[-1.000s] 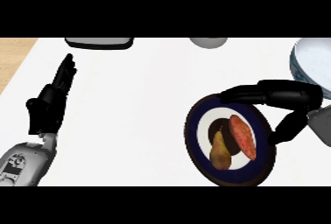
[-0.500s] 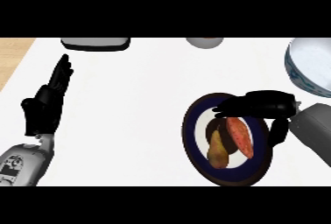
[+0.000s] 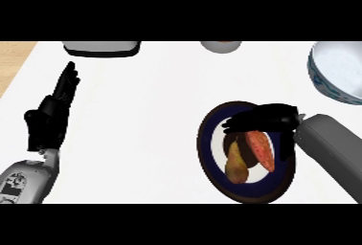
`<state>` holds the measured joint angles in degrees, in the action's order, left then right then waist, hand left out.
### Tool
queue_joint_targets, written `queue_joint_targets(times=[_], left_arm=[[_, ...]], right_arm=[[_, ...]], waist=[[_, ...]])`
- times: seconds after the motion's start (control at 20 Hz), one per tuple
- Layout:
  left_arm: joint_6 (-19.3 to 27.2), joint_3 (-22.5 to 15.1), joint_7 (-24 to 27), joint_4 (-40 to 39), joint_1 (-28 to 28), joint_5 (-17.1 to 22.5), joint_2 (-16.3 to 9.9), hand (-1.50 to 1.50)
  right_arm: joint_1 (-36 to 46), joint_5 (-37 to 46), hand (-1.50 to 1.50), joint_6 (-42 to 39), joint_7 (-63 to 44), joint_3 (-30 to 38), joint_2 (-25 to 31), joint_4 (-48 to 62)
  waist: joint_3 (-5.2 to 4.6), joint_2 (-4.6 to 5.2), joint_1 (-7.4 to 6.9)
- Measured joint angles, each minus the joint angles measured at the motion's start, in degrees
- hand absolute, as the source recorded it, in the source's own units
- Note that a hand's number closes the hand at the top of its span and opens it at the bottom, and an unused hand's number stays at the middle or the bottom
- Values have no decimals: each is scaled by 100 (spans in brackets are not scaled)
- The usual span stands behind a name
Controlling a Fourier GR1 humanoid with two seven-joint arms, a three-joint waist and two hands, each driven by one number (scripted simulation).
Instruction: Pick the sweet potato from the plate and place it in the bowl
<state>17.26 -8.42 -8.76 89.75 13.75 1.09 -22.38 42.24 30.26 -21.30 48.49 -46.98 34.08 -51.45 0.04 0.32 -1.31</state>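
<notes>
A reddish-orange sweet potato [image 3: 260, 149] lies on a dark blue plate [image 3: 212, 165] with a white middle, next to a yellow-brown pear [image 3: 236, 165]. My right hand [image 3: 267, 119] hangs over the plate's far part and hides the sweet potato's upper end. Its fingers reach left across the top and its thumb runs down the right side; they are not closed round the sweet potato. The white bowl [image 3: 341, 72] with a blue patterned rim stands at the far right. My left hand [image 3: 51, 117] rests open at the left, fingers up.
A grey and black appliance [image 3: 100, 48] stands at the counter's back edge, and a small grey cup [image 3: 220, 46] sits to its right. A wooden strip [image 3: 16, 52] shows at the far left corner. Bare white counter lies between the two hands.
My right hand has moved in from the plate's far right edge and come down over the sweet potato's upper end. The left hand has not moved.
</notes>
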Motion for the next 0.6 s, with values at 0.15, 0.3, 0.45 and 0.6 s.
queue_joint_targets(times=[0.15, 0.3, 0.45, 0.6], left_arm=[[-79, 86, 13, 78, -99, 6, -32, 0], [-125, 134, 1, 107, -117, -29, -9, 0], [-105, 107, -20, 176, -181, -121, 69, 0], [-128, 144, -69, 140, -108, -175, 124, 0]], right_arm=[[-12, 124, -150, 149, 171, -69, -137, 280], [97, 295, 150, 286, 278, -114, -372, 613], [126, 472, 150, 559, 479, -132, -487, 740], [164, 564, 150, 750, 621, -49, -645, 904]], waist=[[-1, -5, 11], [-1, -6, 14], [-15, -30, 26], [-25, -47, 38]])
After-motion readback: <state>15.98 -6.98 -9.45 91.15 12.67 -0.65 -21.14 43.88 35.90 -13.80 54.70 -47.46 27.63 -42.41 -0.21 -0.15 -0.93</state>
